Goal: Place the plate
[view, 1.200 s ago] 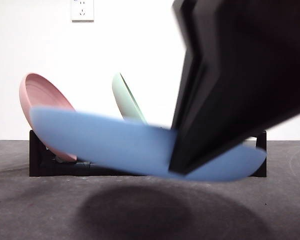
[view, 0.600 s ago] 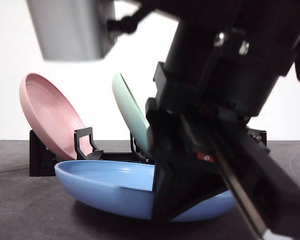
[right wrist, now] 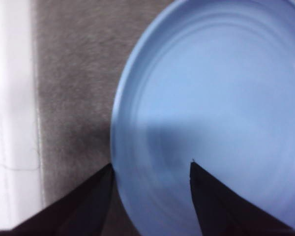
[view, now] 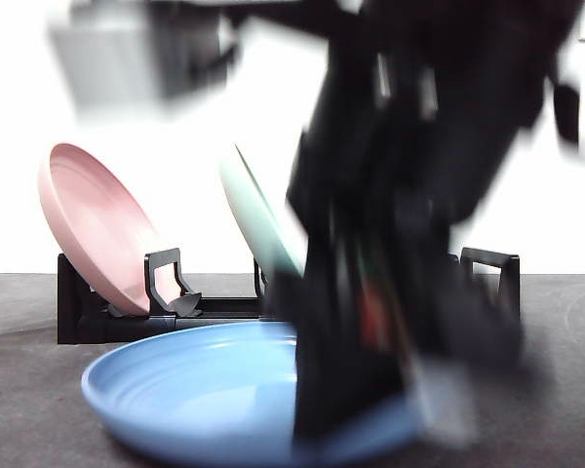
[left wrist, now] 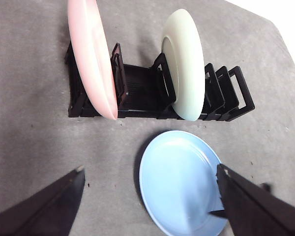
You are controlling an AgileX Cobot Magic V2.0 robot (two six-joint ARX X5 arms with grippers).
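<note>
The blue plate lies flat, face up, on the grey table, in front of the black rack and apart from it.

The right gripper stands at the plate's rim: its jaws are parted, one outside the rim over the table, the other over the plate's inner surface. The rim passes between them; whether either jaw touches the plate cannot be determined. In the front view this gripper appears as a large dark mass over the plate's right portion, heavily blurred, so no jaw detail is readable there, and it hides that part of the plate and part of the rack.

The left gripper is high above the table, jaws wide apart, holding nothing.

The rack holds two plates on edge: a pink plate at one end and a pale green plate near the middle, both leaning. The remaining slots at the far end are partly hidden in the front view. The right wrist view cuts off part of the blue plate.
</note>
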